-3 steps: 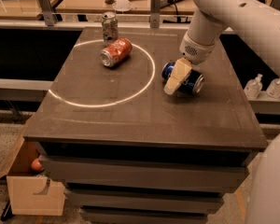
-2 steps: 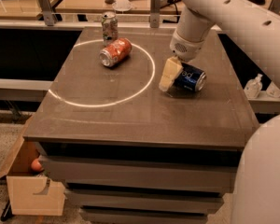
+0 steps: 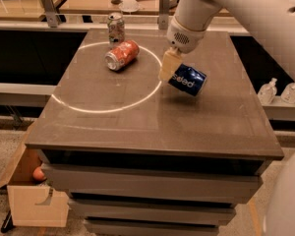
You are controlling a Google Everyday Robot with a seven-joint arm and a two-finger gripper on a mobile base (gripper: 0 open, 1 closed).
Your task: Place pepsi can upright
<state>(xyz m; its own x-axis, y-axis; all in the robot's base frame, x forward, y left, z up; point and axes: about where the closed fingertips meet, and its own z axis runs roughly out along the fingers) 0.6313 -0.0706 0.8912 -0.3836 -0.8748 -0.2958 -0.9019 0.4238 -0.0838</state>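
The pepsi can (image 3: 188,80) is dark blue with white lettering. It is tilted, with its right end lower, at the right edge of the white circle (image 3: 108,109) on the table (image 3: 187,127). My gripper (image 3: 170,74) reaches down from the upper right and is shut on the can's left end. One cream finger (image 3: 167,65) shows against that end; the other is hidden behind the can. The can appears held just above the tabletop.
An orange can (image 3: 122,55) lies on its side inside the circle at the back. A silver patterned can (image 3: 116,27) stands upright behind it. A cardboard box (image 3: 34,195) sits on the floor at lower left. Small bottles (image 3: 268,91) stand off the table's right side.
The gripper has moved left and closed on the pepsi can. The can was lying on the table and is now tilted up off it and shifted slightly left.
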